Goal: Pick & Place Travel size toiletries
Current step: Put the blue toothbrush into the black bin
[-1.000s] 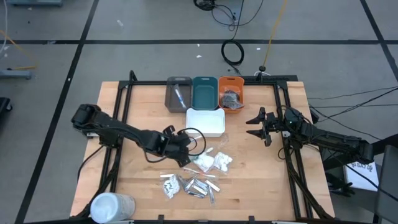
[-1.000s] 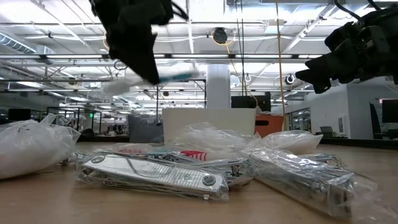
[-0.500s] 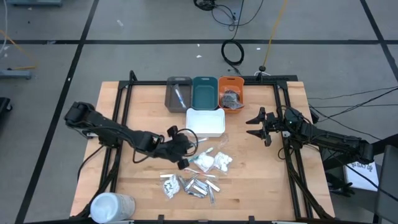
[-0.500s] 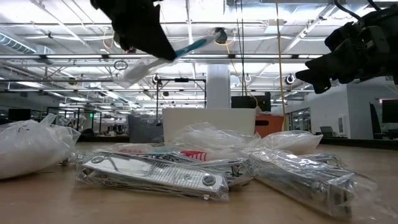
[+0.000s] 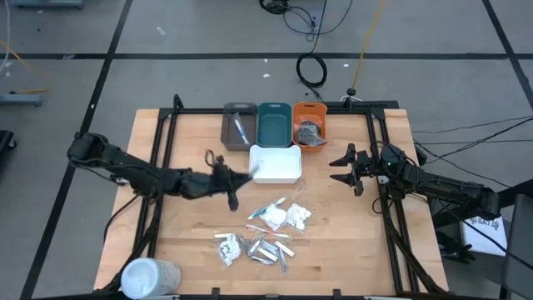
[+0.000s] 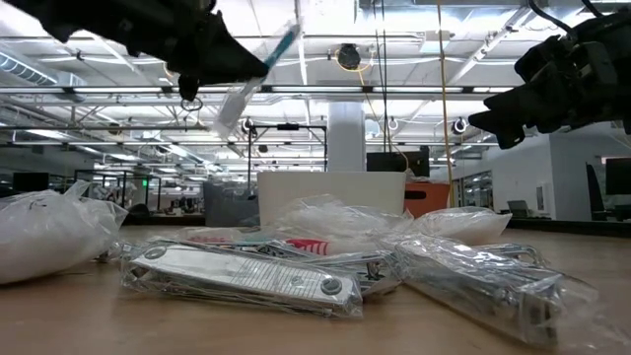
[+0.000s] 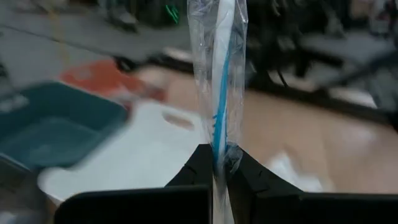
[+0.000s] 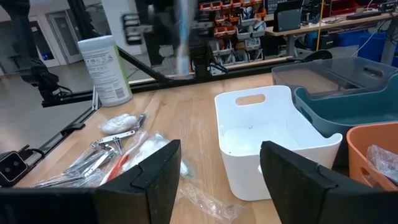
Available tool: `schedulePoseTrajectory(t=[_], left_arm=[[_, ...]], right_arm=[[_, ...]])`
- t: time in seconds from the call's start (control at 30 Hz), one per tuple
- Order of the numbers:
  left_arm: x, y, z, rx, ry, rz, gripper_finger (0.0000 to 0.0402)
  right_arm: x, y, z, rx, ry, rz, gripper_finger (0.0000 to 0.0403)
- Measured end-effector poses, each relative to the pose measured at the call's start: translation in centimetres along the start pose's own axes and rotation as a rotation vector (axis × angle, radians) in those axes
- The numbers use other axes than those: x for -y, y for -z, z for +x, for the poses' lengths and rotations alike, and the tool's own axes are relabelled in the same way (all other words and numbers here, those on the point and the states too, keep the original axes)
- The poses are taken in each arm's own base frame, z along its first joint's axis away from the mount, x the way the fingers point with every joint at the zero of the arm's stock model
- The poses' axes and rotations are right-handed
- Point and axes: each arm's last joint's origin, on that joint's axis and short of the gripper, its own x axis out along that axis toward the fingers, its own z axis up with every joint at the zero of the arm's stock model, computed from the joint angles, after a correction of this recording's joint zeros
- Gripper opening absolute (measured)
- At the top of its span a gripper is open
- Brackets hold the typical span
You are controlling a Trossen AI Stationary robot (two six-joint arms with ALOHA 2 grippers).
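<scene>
1. Left hand (image 7: 217, 163) was clamped shut on a blue stick in clear wrap (image 7: 219, 74), gripped near its middle; the stick stood free above and below the fingers.
2. Seen from above, left hand (image 5: 223, 177) hung over the bench (image 5: 183, 242), with the white tray (image 5: 276, 164) just beside it and the grey tray (image 5: 238, 127), teal tray (image 5: 274, 123) and orange tray (image 5: 309, 125) beyond.
3. Remaining toiletries lay in a pile (image 5: 265, 233) on the bench, to one side of the left hand.
4. Right hand (image 5: 348, 169) waited with fingers spread and empty, on the far side of the white tray.
5. Risk: the grip was narrow and on slippery wrap, so the stick could pivot or slide out in transit.
6. Risk: a free end could catch a tray rim on lowering and land outside.
</scene>
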Motion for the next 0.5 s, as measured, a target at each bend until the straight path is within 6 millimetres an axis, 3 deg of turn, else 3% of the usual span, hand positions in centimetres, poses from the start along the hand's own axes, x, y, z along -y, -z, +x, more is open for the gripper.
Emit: schedulePoseTrajectory(t=[0.27,0.5], left_arm=[[-5.5,-0.9,1.3,0.090,-0.243,-0.051,0.0006],[-11.7,-2.1,2.3,0.191,-0.515,-0.283,0.0015]], right_arm=[[0.0,0.0,0.0,0.001,0.002,0.001,0.0208],[0.0,0.0,0.0,0.001,0.003,0.000,0.0208]])
